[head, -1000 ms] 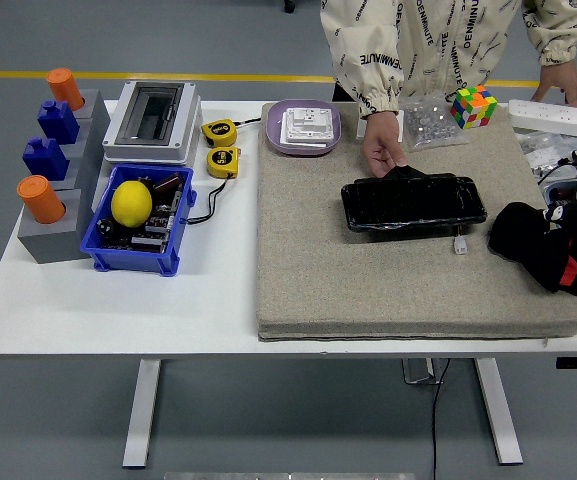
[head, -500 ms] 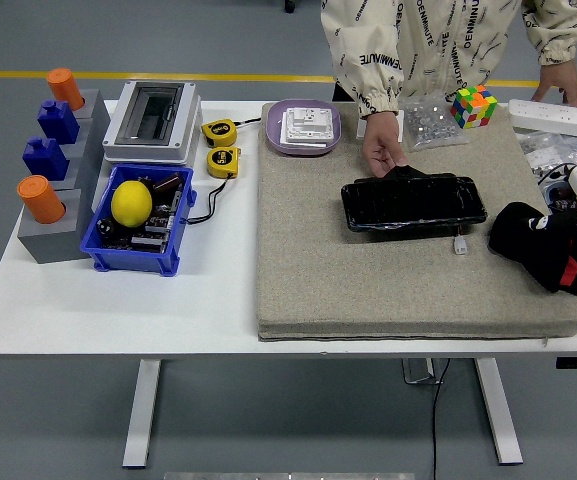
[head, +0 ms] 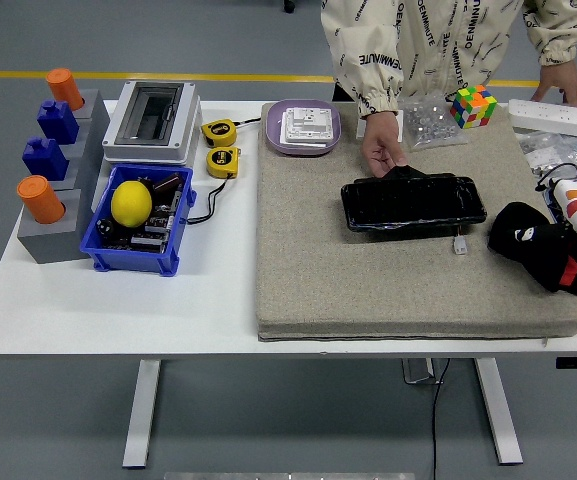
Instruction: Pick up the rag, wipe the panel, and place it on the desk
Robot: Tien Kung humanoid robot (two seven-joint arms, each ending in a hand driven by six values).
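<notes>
On the mat's right end: right hand [head: 543, 250], white with orange and red stripes, arm entering from the right edge.
Hand state: cannot tell; lowered to the black cloth, dark on dark, grip not resolvable.
Rag: the black bunch with a red patch under the hand, clearly apart from it.
Just left of the hand: black glossy panel [head: 414, 203], flat on the grey felt mat [head: 388, 290], apart from the hand.
Between hand and panel: small white connector [head: 459, 246] on a thin cable.
Beyond the panel, up and left of the hand: person's hand [head: 383, 153] touching the panel's far edge, seemingly steadying it.
Farther up from the hand: Rubik's cube [head: 474, 106], clear bag of small parts [head: 430, 122], white power strip [head: 558, 117] under the person's other hand.
Well to the left of the hand: purple plate with a white switch [head: 304, 127], yellow tape measures [head: 221, 146], blue bin with a lemon [head: 133, 204], grey electrical box [head: 152, 120].
Left hand: not in view.
Step in hand, as judged: picking up the rag; wiping not yet begun.
Next move calls for: secure pinch on the cloth, then a short sweep left onto the panel, clear of the connector and of the person's hand.
</notes>
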